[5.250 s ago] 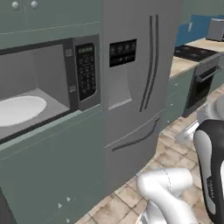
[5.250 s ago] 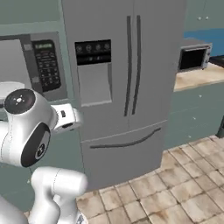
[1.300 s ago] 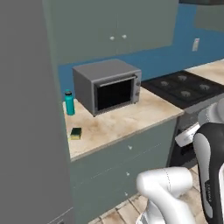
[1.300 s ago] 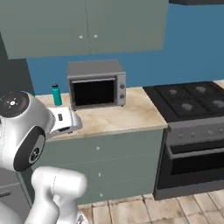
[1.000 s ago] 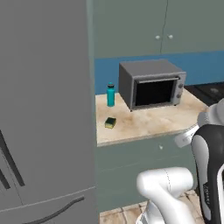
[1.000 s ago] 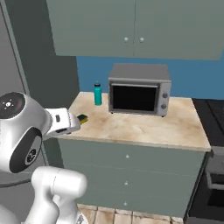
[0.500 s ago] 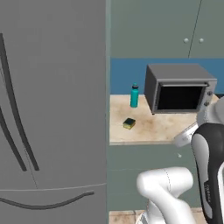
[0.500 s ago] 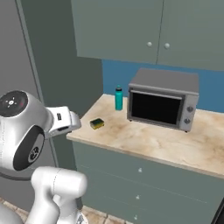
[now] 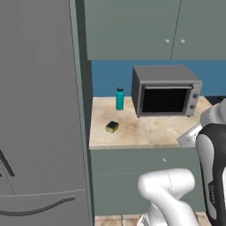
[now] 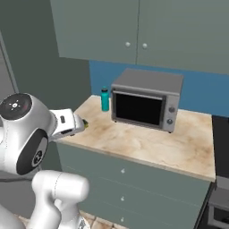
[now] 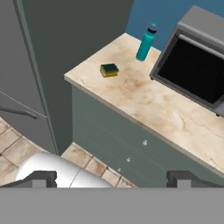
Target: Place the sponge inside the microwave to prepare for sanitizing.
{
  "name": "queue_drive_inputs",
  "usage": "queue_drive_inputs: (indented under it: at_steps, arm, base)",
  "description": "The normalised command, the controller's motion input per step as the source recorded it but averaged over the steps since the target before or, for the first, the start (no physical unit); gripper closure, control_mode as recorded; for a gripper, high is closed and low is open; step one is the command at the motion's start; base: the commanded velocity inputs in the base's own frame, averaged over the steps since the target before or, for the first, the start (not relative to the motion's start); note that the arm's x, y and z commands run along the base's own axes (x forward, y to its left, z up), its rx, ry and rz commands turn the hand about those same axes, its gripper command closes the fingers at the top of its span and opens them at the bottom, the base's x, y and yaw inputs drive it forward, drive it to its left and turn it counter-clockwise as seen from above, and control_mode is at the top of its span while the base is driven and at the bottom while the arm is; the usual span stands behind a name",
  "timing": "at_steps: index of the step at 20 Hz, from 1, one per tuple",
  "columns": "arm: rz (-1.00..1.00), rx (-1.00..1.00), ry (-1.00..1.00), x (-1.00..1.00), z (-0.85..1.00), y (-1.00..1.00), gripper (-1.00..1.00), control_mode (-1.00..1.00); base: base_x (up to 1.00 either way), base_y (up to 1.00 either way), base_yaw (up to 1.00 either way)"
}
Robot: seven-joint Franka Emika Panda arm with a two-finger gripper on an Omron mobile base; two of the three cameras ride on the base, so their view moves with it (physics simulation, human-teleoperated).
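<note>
The robot's two-finger tool [image 11: 112, 177] is standing with its two dark fingertips [image 11: 41, 177] spread wide and nothing between them, hanging well above the tiled floor [image 11: 13, 148] in front of the cabinet. Nearest to it, one grey-green base cabinet [image 9: 132, 176] is carrying the beige marbled bench [image 9: 145, 132]; three small round drawer knobs are showing on its front in the right base view. To the left, one tall grey refrigerator [image 9: 39, 110] is standing flush against the bench's end, with curved dark handles low on its door.

On the bench, one small rectangular yellow sponge with a dark green top [image 9: 112, 127] [image 11: 109, 70] [image 10: 85, 122] is lying flat near the bench's left end, toward the front edge, apart from everything else; in the right base view it is largely hidden behind the arm's white wrist. Farther back, one slim teal bottle with a dark cap [image 9: 119, 98] [image 10: 105, 99] [image 11: 146, 42] is standing upright by the blue back wall [image 9: 106, 79]. Just beside the bottle, to its right, one boxy grey countertop oven with a dark window [image 9: 165, 90] [image 10: 145, 98] [image 11: 192, 70] is sitting with its door closed and small knobs down its right side. Above, pale green wall cabinets [image 10: 143, 27] are hanging with two round knobs side by side.
</note>
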Motion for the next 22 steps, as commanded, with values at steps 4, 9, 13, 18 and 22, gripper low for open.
queue_drive_inputs:
  at_steps: [4,9,13,18,22]
  arm:
    - [0.00,0.00,0.00,0.00,0.00,0.00,-1.00,1.00]
    - [0.00,0.00,0.00,0.00,0.00,0.00,-1.00,1.00]
    - [0.00,0.00,0.00,0.00,0.00,0.00,-1.00,1.00]
    - [0.00,0.00,0.00,0.00,0.00,0.00,-1.00,1.00]
    - [0.00,0.00,0.00,0.00,0.00,0.00,-1.00,1.00]
  base:
    - [0.33,0.09,-0.03]
    - [0.31,0.17,-0.03]
    - [0.43,0.07,-0.05]
    - [0.53,0.21,-0.12]
    - [0.48,0.39,-0.22]
